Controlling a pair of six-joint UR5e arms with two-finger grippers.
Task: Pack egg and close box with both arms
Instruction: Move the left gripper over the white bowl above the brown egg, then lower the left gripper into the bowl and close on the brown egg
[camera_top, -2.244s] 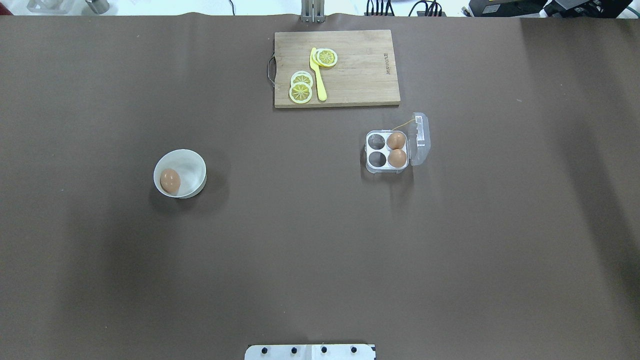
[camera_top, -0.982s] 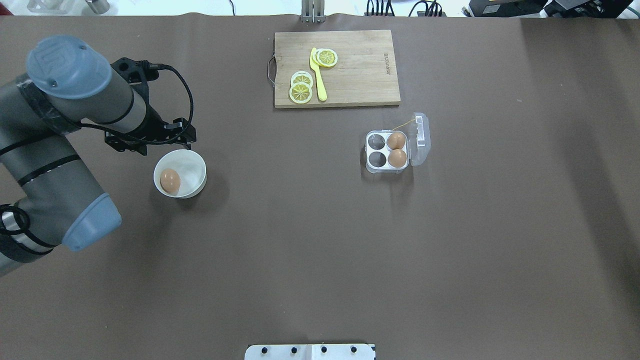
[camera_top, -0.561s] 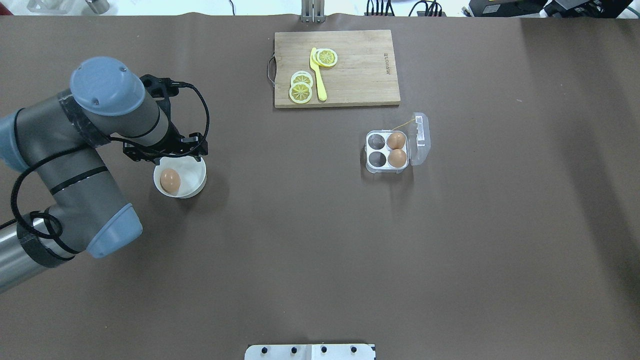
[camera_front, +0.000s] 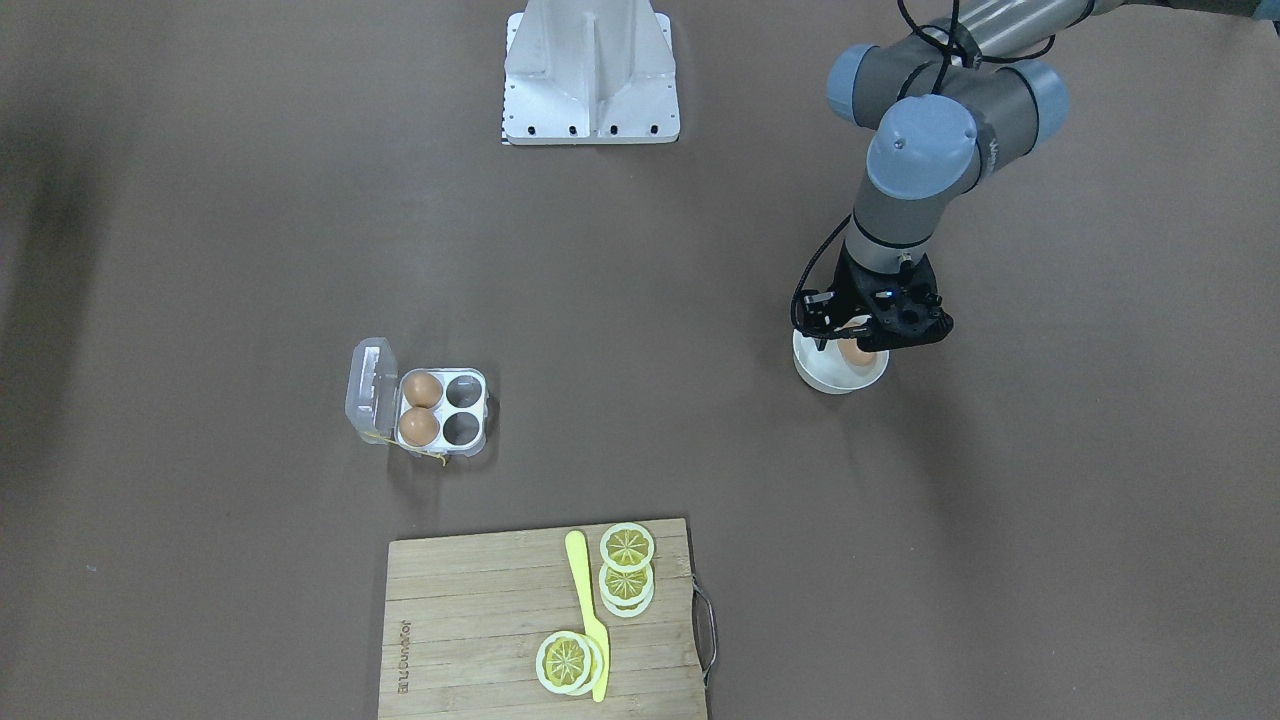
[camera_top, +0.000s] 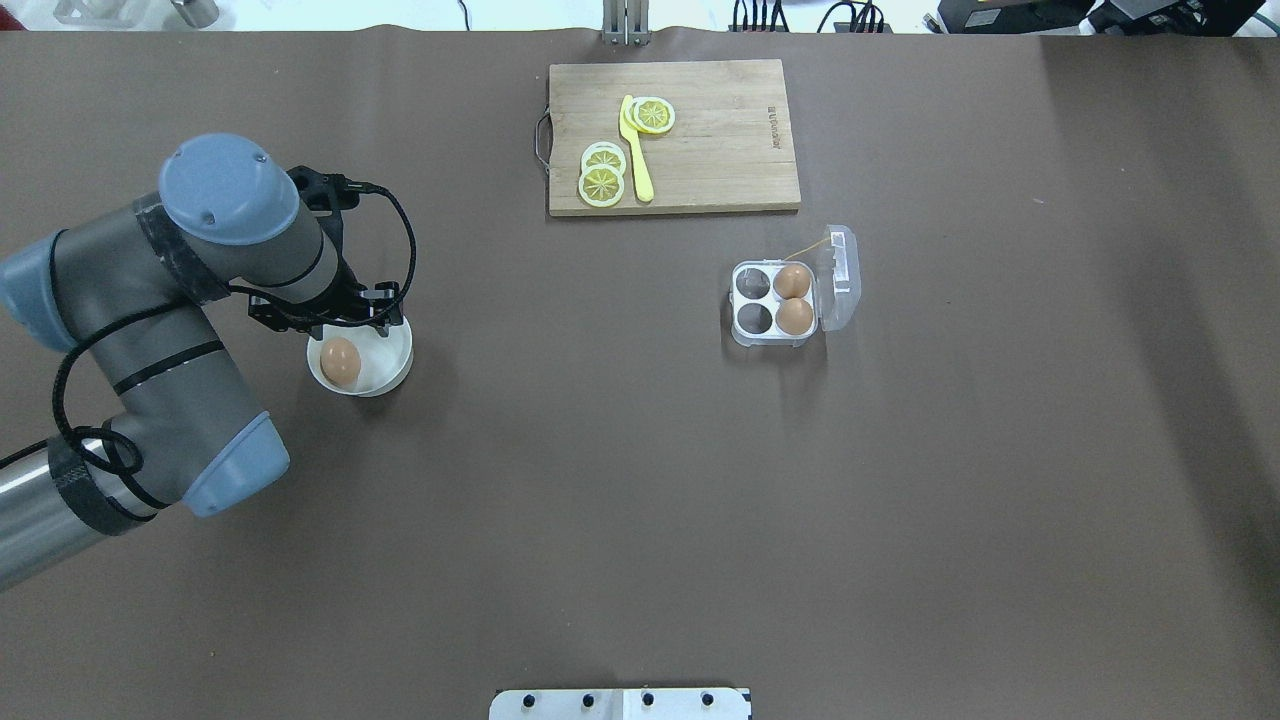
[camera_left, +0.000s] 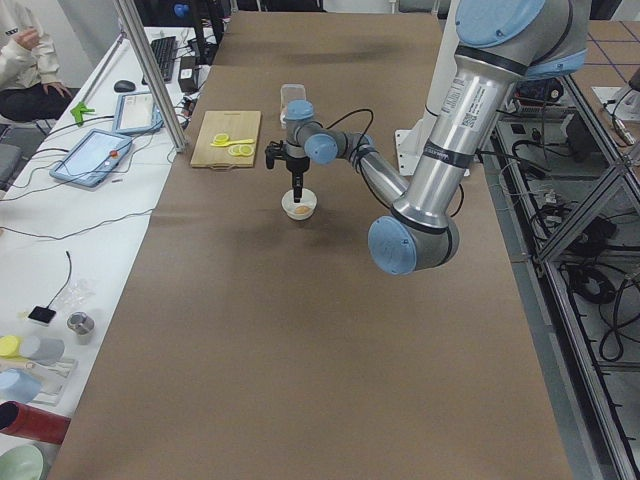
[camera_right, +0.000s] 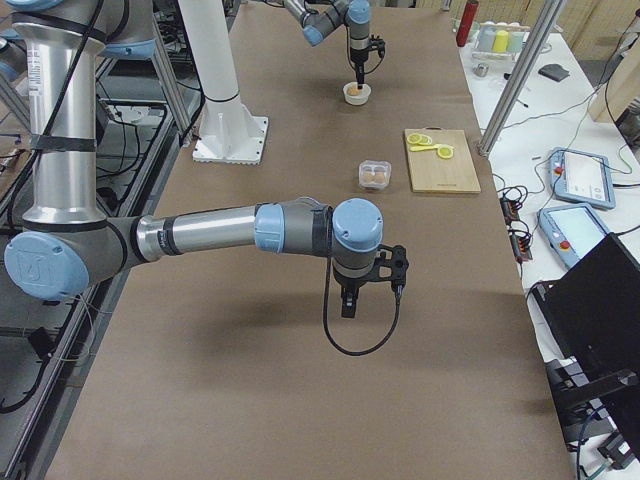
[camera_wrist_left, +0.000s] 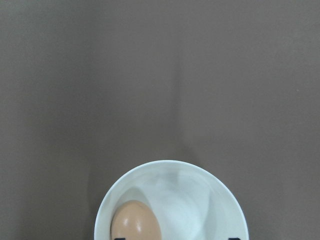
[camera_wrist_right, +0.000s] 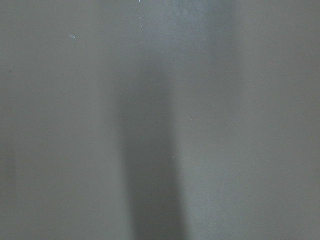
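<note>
An orange-brown egg (camera_top: 340, 361) lies in a white bowl (camera_top: 392, 372) at the table's left. My left gripper (camera_top: 348, 326) hangs straight down just over the bowl's far side, open; in the left wrist view the egg (camera_wrist_left: 135, 222) sits at the bottom edge between two widely spaced black tips. The clear box (camera_top: 753, 318) stands right of centre with its lid (camera_top: 842, 277) open to the right, two eggs (camera_top: 794, 298) in its right cells and two left cells empty. My right gripper (camera_right: 348, 300) shows only in the exterior right view, above bare table; I cannot tell its state.
A wooden cutting board (camera_top: 720, 140) with lemon slices and a yellow knife (camera_top: 636, 160) lies at the far middle, behind the box. The white stand (camera_front: 590, 75) is at the robot's edge. Brown table lies between the bowl and the box.
My left arm has come in from the left and moved over the bowl, settling a little lower and closer to it. The egg, the bowl and the box have not moved.
</note>
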